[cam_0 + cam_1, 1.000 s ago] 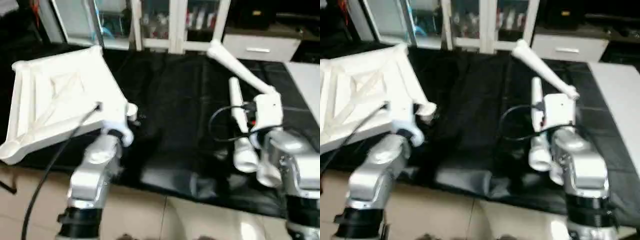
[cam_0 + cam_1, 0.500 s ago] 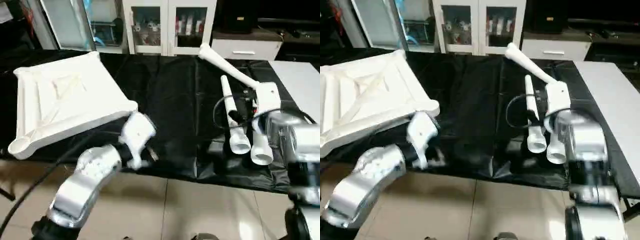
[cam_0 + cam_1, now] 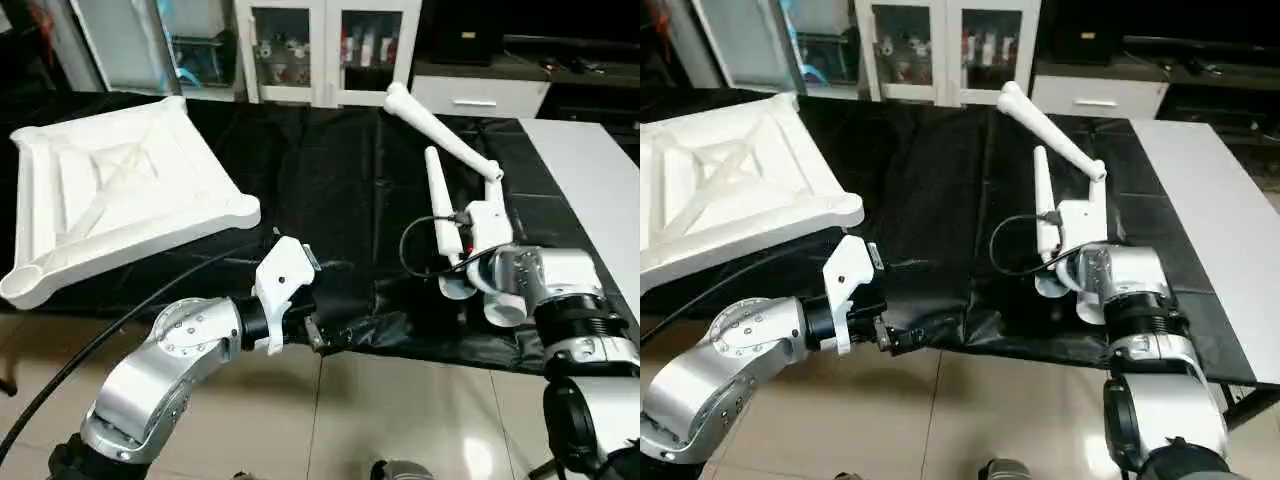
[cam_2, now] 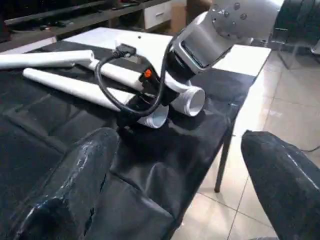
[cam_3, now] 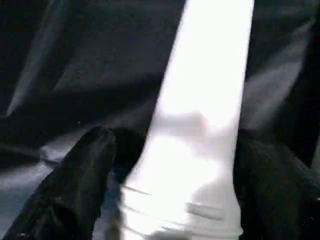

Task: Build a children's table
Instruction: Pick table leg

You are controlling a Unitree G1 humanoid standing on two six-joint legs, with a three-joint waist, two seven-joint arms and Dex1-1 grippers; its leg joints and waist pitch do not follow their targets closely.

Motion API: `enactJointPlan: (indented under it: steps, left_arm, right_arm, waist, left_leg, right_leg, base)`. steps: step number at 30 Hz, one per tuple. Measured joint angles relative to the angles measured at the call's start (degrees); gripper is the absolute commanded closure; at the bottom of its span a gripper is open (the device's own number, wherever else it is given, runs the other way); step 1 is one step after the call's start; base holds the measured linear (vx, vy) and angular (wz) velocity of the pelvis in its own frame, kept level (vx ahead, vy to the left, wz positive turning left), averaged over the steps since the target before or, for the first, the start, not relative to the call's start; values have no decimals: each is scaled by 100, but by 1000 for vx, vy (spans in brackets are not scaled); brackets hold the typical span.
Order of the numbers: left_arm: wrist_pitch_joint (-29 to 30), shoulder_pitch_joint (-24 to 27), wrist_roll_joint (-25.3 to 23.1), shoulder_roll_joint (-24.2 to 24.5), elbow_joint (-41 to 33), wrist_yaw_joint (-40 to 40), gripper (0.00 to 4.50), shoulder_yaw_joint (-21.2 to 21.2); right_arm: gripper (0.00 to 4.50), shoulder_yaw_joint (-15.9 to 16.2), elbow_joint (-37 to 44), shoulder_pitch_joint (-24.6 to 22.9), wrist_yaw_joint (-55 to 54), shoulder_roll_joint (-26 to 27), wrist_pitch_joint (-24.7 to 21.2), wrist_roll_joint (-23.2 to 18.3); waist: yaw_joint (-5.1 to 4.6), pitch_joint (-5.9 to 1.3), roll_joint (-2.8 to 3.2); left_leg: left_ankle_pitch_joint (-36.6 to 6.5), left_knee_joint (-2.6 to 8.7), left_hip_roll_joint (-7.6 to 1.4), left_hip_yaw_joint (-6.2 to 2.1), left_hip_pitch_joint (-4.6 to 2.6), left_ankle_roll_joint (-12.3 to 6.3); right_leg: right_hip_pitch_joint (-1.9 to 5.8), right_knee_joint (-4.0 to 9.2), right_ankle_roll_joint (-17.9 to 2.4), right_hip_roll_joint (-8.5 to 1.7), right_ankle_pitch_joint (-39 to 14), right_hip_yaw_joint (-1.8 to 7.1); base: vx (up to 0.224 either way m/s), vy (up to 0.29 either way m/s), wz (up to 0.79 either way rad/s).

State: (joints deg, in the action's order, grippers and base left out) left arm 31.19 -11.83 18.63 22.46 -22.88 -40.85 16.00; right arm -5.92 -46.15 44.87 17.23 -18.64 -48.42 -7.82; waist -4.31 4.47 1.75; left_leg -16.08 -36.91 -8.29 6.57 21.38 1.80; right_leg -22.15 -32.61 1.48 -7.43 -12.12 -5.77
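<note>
The white tabletop (image 3: 120, 205) lies upside down at the left of the black-covered work table (image 3: 340, 200), ribbed underside up, one corner socket (image 3: 25, 288) overhanging the near edge.

The left gripper (image 3: 318, 335) is raised above the near table edge, just past the tabletop's near right corner and apart from it. Its fingers (image 4: 75, 185) stand wide apart with nothing between them; the left wrist view looks across the black cover toward the legs.

To the right, three white legs are in sight. One long leg (image 3: 440, 130) lies diagonally toward the far side. A second leg (image 3: 438, 215) lies nearly straight toward the robot, its wide open end near the table's near edge. A third leg (image 4: 187, 97) lies close beside it, largely hidden under the right wrist.

The right gripper (image 5: 175, 165) is down over a leg (image 5: 200, 125); its black fingers (image 5: 75, 185) flank the tube on both sides. Whether they press on it cannot be told.
</note>
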Motion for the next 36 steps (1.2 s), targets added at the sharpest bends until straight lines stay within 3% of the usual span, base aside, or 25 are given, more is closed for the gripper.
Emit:
enactJointPlan:
  steps: [3,4,5,6,7,8,9,10,11,12,15,18,22,25,29,30,32,36]
  left_arm:
    - [5,0,-14,0,-14,42,0,-3]
    - [0,0,-59,-2,-15,116,0,-9]
    - [-2,0,-92,-1,-14,145,0,-19]
    - [-12,-25,-147,3,-3,191,0,-21]
    - [-34,-69,-210,3,9,250,0,-22]
    - [-61,-87,-261,3,11,295,0,-53]
    - [-71,-32,-325,-1,31,356,0,-61]
    - [-71,23,-344,-2,35,364,0,-57]
    - [-70,20,-374,6,59,369,0,-47]
    - [-72,-68,-379,18,67,384,0,-55]
    - [-72,-63,-412,22,74,455,0,-56]
    - [-75,-52,-511,26,93,600,0,-60]
    - [-102,-52,-601,-73,160,769,0,-101]
    - [-30,-164,-429,-527,214,1122,0,-523]
    - [464,-650,558,-1437,282,1655,0,-1305]
    - [748,-875,1080,-1786,361,1845,0,-1500]
    - [1012,-1173,1684,-2140,516,2108,0,-1801]
    - [1240,-2035,2563,-2518,1286,2494,0,-2259]
  right_arm:
    - [112,-9,-166,83,11,-3,117,1]
    - [126,-30,-268,119,18,-2,177,-2]
    - [126,-32,-341,165,20,-2,190,-2]
    - [136,-43,-393,193,19,-15,230,-2]
    - [147,-57,-458,193,17,-65,246,9]
    - [156,-80,-486,208,7,-111,273,22]
    - [167,-106,-535,258,2,-117,333,29]
    - [167,-103,-551,289,13,-93,370,27]
    - [178,-104,-563,368,29,-31,417,13]
    - [185,-101,-587,420,51,-2,474,-9]
    - [194,-102,-655,456,52,-4,542,-5]
    - [195,-107,-680,465,59,11,638,-11]
    - [195,-245,-639,440,64,16,743,-112]
    - [195,-441,57,150,284,80,982,-362]
    - [195,-501,1736,-438,904,275,1420,-839]
    - [196,-503,2489,-759,1111,309,1463,-1059]
    - [196,-463,3381,-1113,1410,468,1510,-1421]
    - [196,-88,4948,-1884,1927,646,1350,-2139]
  waist:
    - [6,8,-12]
    - [11,16,1]
    - [16,30,6]
    - [85,55,10]
    - [175,48,-86]
    - [315,21,-223]
    - [450,20,-244]
    - [525,14,-236]
    - [628,-38,-130]
    - [664,-77,-82]
    - [678,-80,-115]
    - [665,-80,-113]
    - [644,-77,-119]
    - [644,-73,-126]
    - [697,-70,-138]
    - [739,-72,-138]
    - [781,-72,-138]
    - [868,-86,-114]
  left_leg:
    - [0,48,-28,14,-5,0]
    - [0,67,-79,11,1,1]
    - [5,74,-111,14,23,10]
    - [66,131,-153,56,17,117]
    - [87,142,-177,211,-9,144]
    - [100,132,-182,362,-50,163]
    - [79,0,-158,363,-30,139]
    - [60,-63,-167,312,-37,106]
    - [137,-61,-140,148,-13,211]
    - [404,47,-181,156,-10,345]
    - [587,73,-283,227,60,369]
    - [587,144,-280,228,75,368]
    - [588,146,-281,228,102,367]
    - [588,146,-282,240,115,366]
    - [581,149,-303,252,123,353]
    - [575,151,-310,255,129,343]
    - [587,150,-330,268,134,300]
    - [585,150,-357,284,146,298]
  right_leg:
    - [1,36,0,-1,0,-51]
    - [20,71,-2,-6,-1,-144]
    - [30,63,-28,3,-17,-174]
    - [23,-208,-149,21,-182,-162]
    - [47,-565,-165,15,-310,14]
    - [34,-733,-27,30,-279,253]
    - [-111,-759,-2,48,-240,316]
    - [-166,-758,-1,58,-240,312]
    - [-205,-745,-4,86,-239,231]
    - [-284,-719,-100,132,-162,213]
    - [-287,-594,-173,247,118,245]
    - [-278,-495,-172,252,125,239]
    - [-277,-440,-160,251,173,231]
    - [-285,-435,-169,248,186,233]
    - [-288,-427,-163,258,176,228]
    - [-288,-413,-164,264,172,225]
    - [-289,-395,-165,279,173,227]
    - [-280,-349,-180,302,192,223]
  base:
    - [-15,-35,6]
    - [0,0,0]
    - [-52,-47,-2]
    - [-73,-87,10]
    - [-73,-87,10]
    - [14,-163,21]
    - [10,-165,6]
    - [10,-165,6]
    - [45,-64,-19]
    - [52,-38,-6]
    - [-1,-33,5]
    - [0,0,0]
    - [0,0,0]
    - [0,0,0]
    - [0,0,0]
    - [0,0,0]
    - [0,0,0]
    - [0,0,0]
